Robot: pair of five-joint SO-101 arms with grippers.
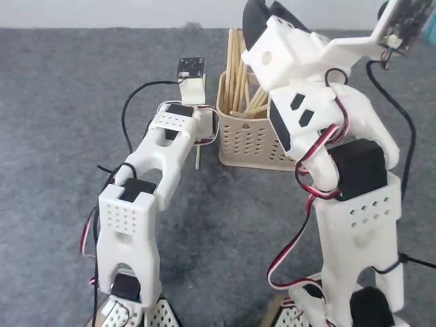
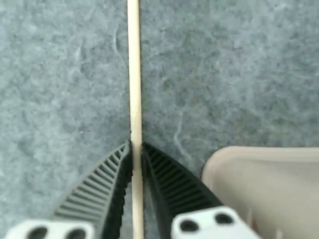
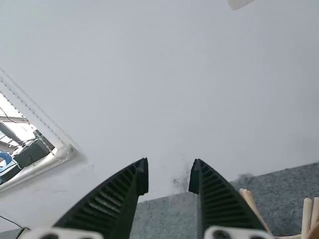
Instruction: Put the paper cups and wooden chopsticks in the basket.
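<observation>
Left end effector [image 2: 136, 147] pinched a chopstick [image 2: 133, 74] beside the basket [image 1: 248, 139], which already held many; right end effector [image 3: 170, 172] gaped empty.

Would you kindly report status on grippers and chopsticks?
Left gripper shut on one chopstick, beside the basket. Right gripper open, raised. Basket holds more chopsticks. No obstruction seen.

**Left arm low and clamped, right arm raised with jaws apart**

The left arm [image 1: 160, 160] stretches forward and low over the table, its wrist bent downward; the left gripper [image 2: 136, 147] points at the surface, both jaws pressed against a chopstick [image 2: 133, 74] that runs straight between them; the right arm [image 1: 340, 170] stands tall and folded, wrist tipped upward; the right gripper [image 3: 169, 172] aims high, jaws parted, nothing between them.
</observation>
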